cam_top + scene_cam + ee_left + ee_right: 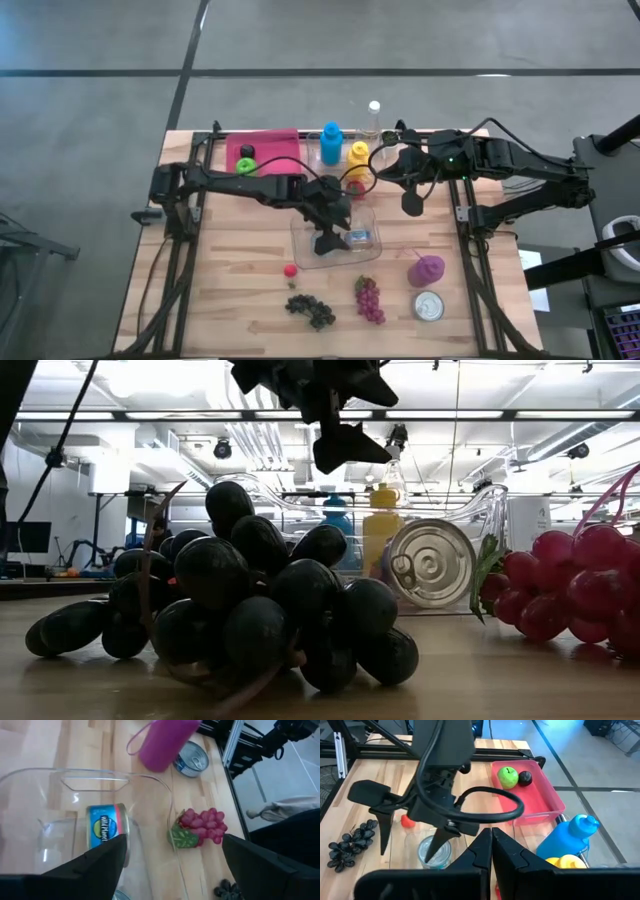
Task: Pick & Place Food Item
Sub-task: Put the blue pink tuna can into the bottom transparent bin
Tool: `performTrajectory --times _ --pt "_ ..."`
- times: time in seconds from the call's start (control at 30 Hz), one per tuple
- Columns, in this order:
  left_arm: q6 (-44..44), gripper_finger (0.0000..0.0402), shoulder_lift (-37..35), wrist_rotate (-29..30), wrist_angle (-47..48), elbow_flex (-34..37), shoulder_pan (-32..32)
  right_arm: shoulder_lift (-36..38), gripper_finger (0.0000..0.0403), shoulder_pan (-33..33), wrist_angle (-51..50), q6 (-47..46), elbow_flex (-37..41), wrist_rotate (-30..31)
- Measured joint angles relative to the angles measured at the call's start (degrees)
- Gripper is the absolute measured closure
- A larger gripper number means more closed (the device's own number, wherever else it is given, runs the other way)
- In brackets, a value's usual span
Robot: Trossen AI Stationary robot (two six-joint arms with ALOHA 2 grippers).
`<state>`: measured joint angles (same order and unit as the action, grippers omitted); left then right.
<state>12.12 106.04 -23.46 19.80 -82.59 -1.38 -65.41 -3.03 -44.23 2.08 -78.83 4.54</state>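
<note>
my left gripper (331, 240) hangs over the clear plastic tub (303, 250), fingers spread wide and holding nothing. the small blue-labelled tin can (108, 832) lies on its side inside that tub, just below. my right gripper (411, 203) waits near the yellow bottle (358, 154), fingers pressed together.

The left gripper (331, 241) hangs over the clear container (303, 252) at table centre, above a blue-labelled can (361, 238) lying inside. The right gripper (410, 204) sits toward two o'clock — beside the yellow bottle (358, 154) and blue bottle (331, 143). A pink tray (275, 145) lies at eleven o'clock. Toward six o'clock lie dark grapes (311, 309), red grapes (369, 299), a strawberry (290, 270) — further right, a silver can (429, 305) and purple cup (426, 269).
</note>
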Motion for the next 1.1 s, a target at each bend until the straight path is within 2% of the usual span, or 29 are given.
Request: performTrajectory --times 0.5,1.1 --pt "-4.72 0.0171 0.0 2.63 0.25 0.11 0.14 0.0 0.0394 0.0 0.0 -0.13 0.0 0.0" --pt "-1.8 0.0253 0.0 2.87 0.25 0.15 0.17 0.02 0.0394 0.0 0.0 -0.08 -0.02 -0.02"
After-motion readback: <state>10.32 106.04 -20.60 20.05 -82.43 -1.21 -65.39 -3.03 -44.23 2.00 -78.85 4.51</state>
